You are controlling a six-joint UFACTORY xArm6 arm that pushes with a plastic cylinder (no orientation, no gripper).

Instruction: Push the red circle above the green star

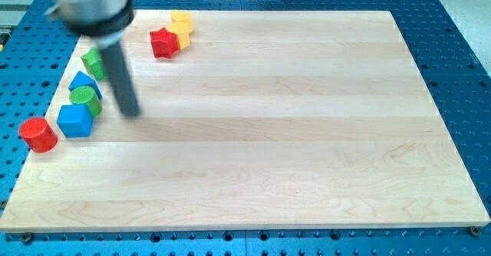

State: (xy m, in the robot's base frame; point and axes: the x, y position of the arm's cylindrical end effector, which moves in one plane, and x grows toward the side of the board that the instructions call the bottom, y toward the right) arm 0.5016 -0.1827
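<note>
Item: board, pale wood, lying on a blue perforated bench.

Item: rod, dark, no fingers fitted, so nothing is spread, pressed or pinched. My tip is moving just over bare wood, touching no block.

Item: red circle, the thing to be moved. It is found well to the view's left of the tip and slightly lower, at the board's edge.

Item: green star, above and left of the tip, partly hidden by the rod; shape taken from the task.

Item: green cylinder, blue cube, blue block, clustered just left of the tip.

Item: red block and yellow block, touching, up and right.

Judgement: the circle sits below the star, so the task appears undone.
</note>
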